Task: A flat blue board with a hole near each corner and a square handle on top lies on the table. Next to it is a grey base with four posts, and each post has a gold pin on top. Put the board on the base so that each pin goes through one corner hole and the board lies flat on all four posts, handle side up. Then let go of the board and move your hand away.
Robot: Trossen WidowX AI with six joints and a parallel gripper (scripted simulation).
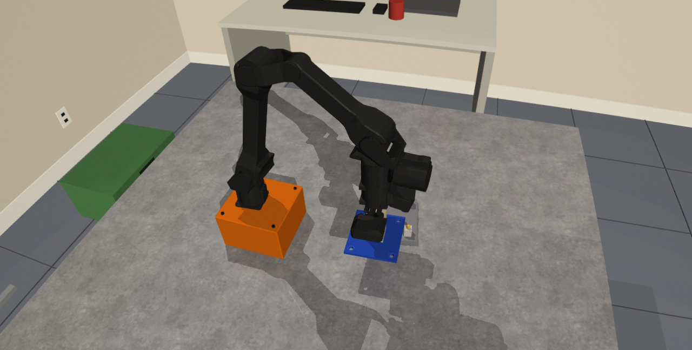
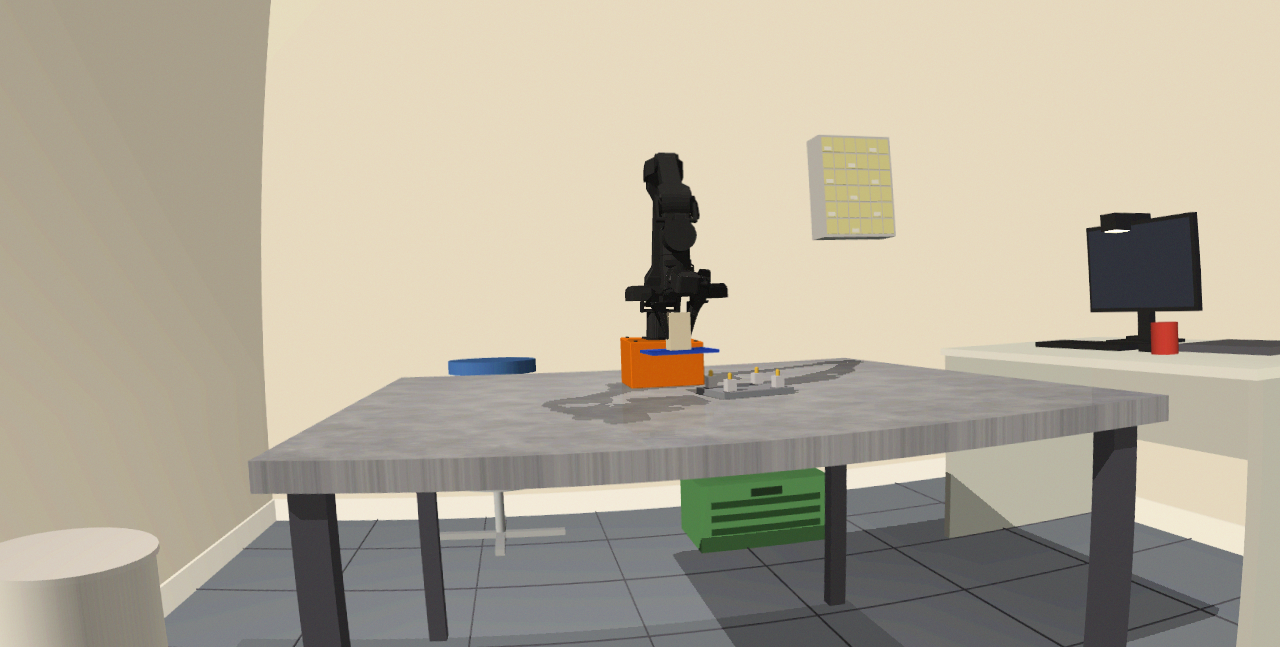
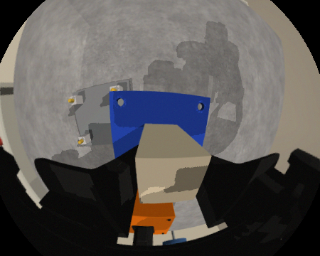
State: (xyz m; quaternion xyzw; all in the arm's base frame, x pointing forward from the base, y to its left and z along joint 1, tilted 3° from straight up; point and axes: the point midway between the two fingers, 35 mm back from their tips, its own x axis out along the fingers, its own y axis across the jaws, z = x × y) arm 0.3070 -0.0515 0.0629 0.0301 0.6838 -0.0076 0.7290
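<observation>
The gripper (image 1: 375,212) (image 2: 678,313) (image 3: 162,148), partly open, is clamped on the square handle (image 2: 679,331) (image 3: 172,171). Beneath it, the blue board (image 1: 391,238) (image 2: 682,351) (image 3: 160,108) hangs above the table (image 1: 484,192) (image 2: 850,428) (image 3: 131,46). It looks stiff and light; the handle's flat sides seem the right hold, centred.

Counted: one blue board (image 1: 392,246) (image 2: 657,352) (image 3: 160,108) below the fingers; one grey base (image 1: 412,238) (image 2: 750,392) (image 3: 92,110) beside them; four posts in total.
</observation>
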